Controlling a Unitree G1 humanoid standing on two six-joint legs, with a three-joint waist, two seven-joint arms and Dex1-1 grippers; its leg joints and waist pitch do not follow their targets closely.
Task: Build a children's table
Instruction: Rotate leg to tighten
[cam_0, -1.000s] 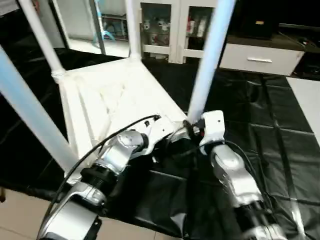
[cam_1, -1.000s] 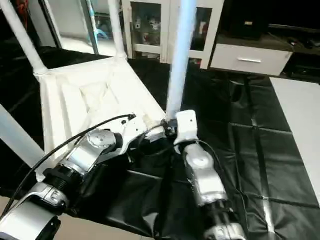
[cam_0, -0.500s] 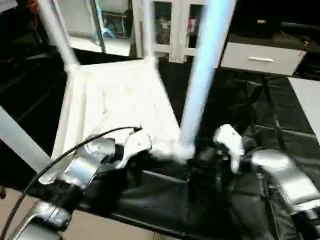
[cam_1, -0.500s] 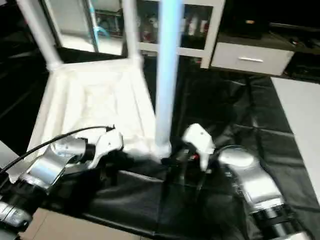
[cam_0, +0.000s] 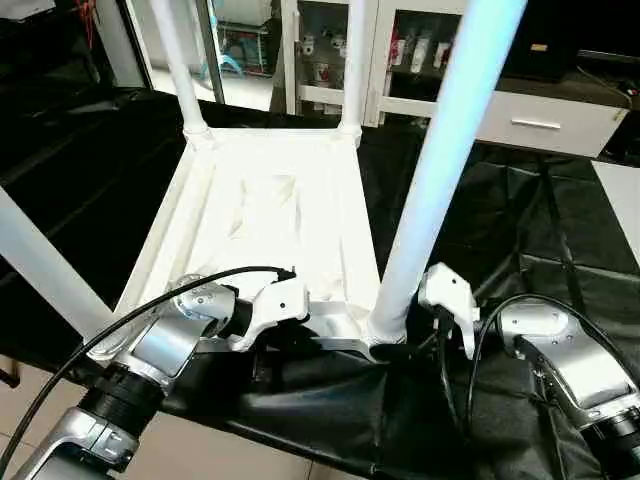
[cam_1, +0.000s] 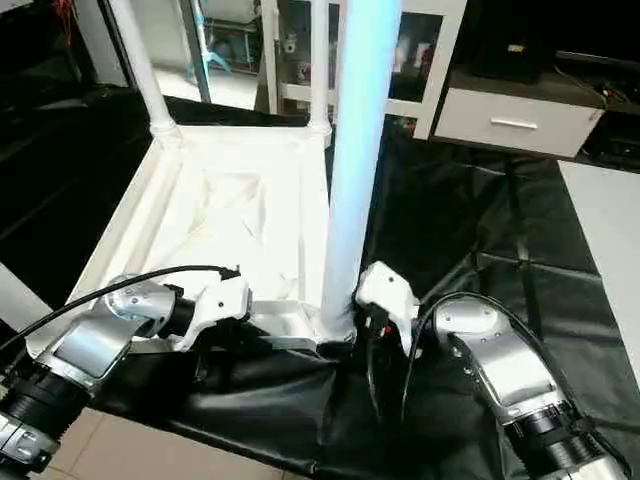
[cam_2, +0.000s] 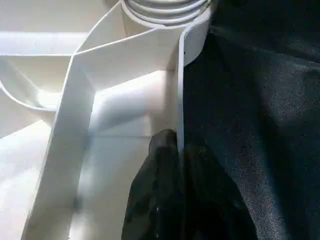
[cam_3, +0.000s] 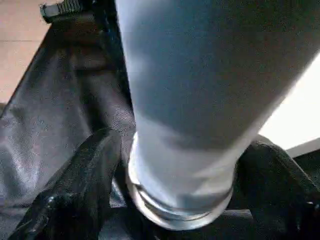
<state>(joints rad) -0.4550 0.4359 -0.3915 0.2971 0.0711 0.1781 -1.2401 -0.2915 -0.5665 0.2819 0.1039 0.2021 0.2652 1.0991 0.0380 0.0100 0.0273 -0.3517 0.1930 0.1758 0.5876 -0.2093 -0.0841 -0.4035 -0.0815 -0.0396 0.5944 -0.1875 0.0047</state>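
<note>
The children's table (cam_0: 270, 210) lies upside down on the black bench (cam_0: 520, 220), legs up. The left gripper (cam_2: 180, 150) pinches its rim tight. The right gripper (cam_3: 177, 200) sits around the near leg (cam_0: 440, 160), jaws loose. Push the leg straight down, gently.

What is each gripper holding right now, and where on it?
Left gripper pinches the tabletop's near side wall beside the corner socket. Right gripper straddles the near leg's base, jaws apart; whether they clamp it cannot be told.
</note>
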